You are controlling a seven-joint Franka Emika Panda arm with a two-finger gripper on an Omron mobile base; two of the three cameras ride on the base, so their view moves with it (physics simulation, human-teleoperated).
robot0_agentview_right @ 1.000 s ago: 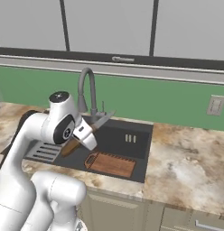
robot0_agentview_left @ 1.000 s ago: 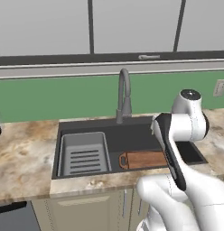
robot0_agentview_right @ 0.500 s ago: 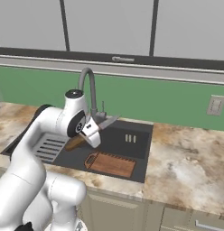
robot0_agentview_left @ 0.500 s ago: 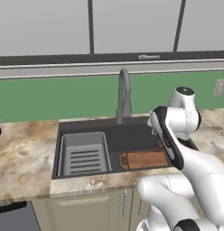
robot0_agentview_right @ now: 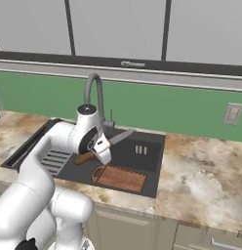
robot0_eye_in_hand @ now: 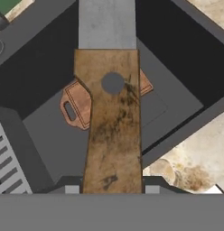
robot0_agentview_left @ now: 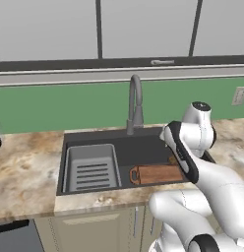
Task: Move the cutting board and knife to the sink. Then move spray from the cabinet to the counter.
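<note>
My gripper point(robot0_agentview_right: 100, 148) is shut on the knife point(robot0_agentview_right: 121, 137), holding it by its brown wooden handle point(robot0_eye_in_hand: 113, 131) with the silver blade point(robot0_eye_in_hand: 107, 22) pointing away from the hand. The knife hangs in the air over the dark sink point(robot0_agentview_right: 147, 166). On the sink floor beneath it lies the reddish-brown cutting board point(robot0_agentview_right: 120, 178), also visible in the left base view point(robot0_agentview_left: 156, 173) and partly behind the handle in the hand view point(robot0_eye_in_hand: 77, 106). The wall cabinet point(robot0_agentview_left: 143, 29) doors above are shut and the spray is out of view. The marbled counter point(robot0_agentview_right: 206, 180) flanks the sink.
A curved grey faucet point(robot0_agentview_left: 135, 106) rises at the back of the sink, close to the arm. A grey ribbed rack point(robot0_agentview_left: 92, 167) fills the sink's left half. A wall outlet point(robot0_agentview_right: 232, 114) sits on the green backsplash at right.
The arm has swung and carried the knife a little to the right and lower over the sink. The cutting board has stayed where it was.
</note>
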